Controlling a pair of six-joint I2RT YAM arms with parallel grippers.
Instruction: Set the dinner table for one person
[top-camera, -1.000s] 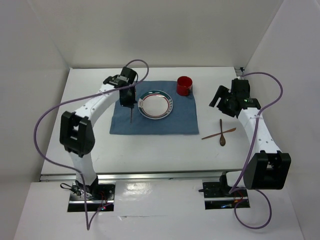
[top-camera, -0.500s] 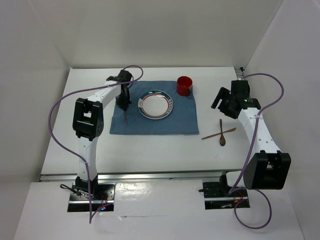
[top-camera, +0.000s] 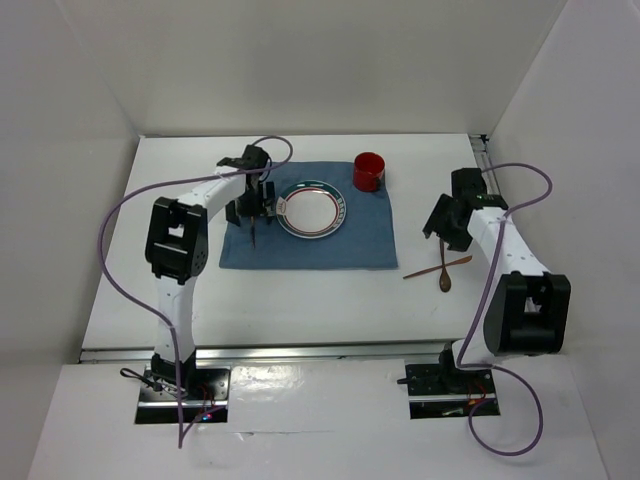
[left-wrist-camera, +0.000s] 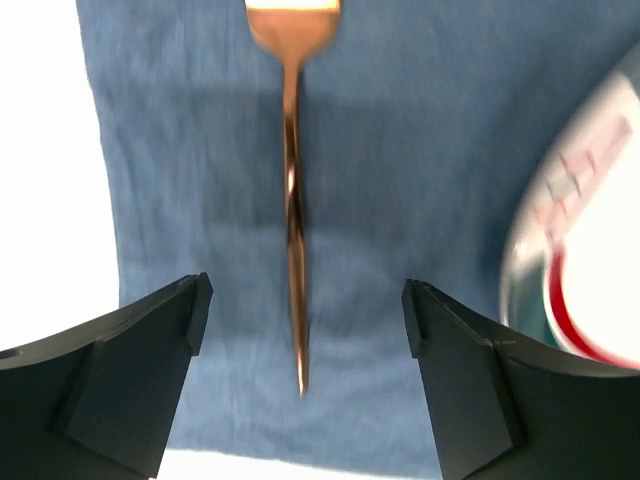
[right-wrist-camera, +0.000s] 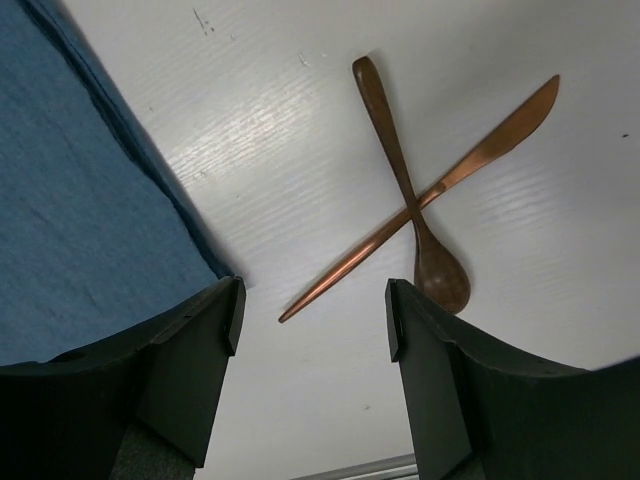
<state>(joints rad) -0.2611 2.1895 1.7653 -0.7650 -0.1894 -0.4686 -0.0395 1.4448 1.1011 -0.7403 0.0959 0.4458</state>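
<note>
We see the table (top-camera: 300, 300) spread white under both arms. A blue mat (top-camera: 340, 250) lies on its middle, with a plate (top-camera: 312, 210) on the mat and a red cup (top-camera: 369, 171) on the mat's far corner at 2 o'clock from the plate.

The left gripper (top-camera: 252, 205) hangs over the mat at 9 o'clock from the plate. In its wrist view the left gripper (left-wrist-camera: 305, 295) has its fingers spread wide. A copper fork (left-wrist-camera: 292, 200) runs along the gap between them, tines toward 12 o'clock, and touches neither finger. We see mat under the fork, the plate rim at 3 o'clock, and a strip of bare table (left-wrist-camera: 50, 200) at 9 o'clock, beyond the left finger.

The right gripper (top-camera: 440, 222) hovers off the mat, at 3 o'clock from it. From its wrist camera the right gripper (right-wrist-camera: 313, 295) is also wide and holds nothing. Table and the end of a knife's handle show in the gap between its fingers. A spoon (right-wrist-camera: 385, 130) and the knife (right-wrist-camera: 490, 150) lie crossed on the table at about 1 o'clock from the gap, apart from both fingers, while the mat edge shows at 10 o'clock.
</note>
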